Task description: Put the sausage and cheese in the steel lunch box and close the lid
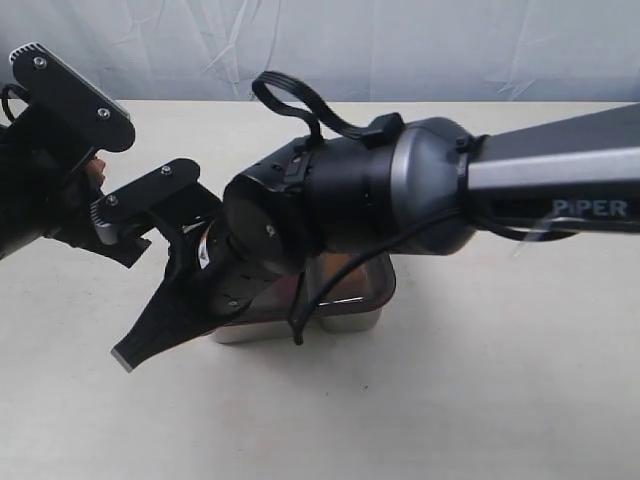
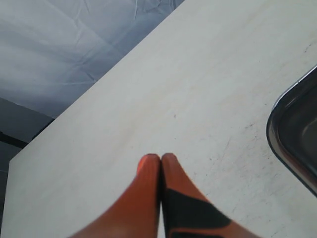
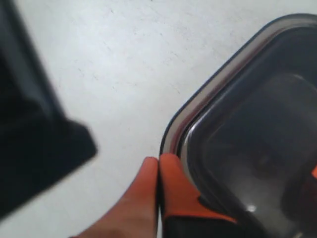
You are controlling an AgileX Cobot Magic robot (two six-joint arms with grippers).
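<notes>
The steel lunch box (image 1: 350,320) stands mid-table with the dark translucent lid (image 1: 345,291) lying on it, mostly covered by my right arm. My right gripper (image 3: 158,159) is shut and empty, its orange fingertips hovering at one rounded corner of the lid (image 3: 247,134). In the exterior view the right gripper (image 1: 126,352) points down-left, in front of the box. Over bare table my left gripper (image 2: 161,156) is shut on nothing, with a corner of the lunch box (image 2: 292,136) off to its side. Reddish and orange contents show dimly through the dark lid.
The left arm (image 1: 45,170) sits high at the left, close to the right wrist. It shows as a dark blurred block (image 3: 34,148) in the right wrist view. Pale table (image 1: 480,400) surrounds the box, with a grey backdrop behind.
</notes>
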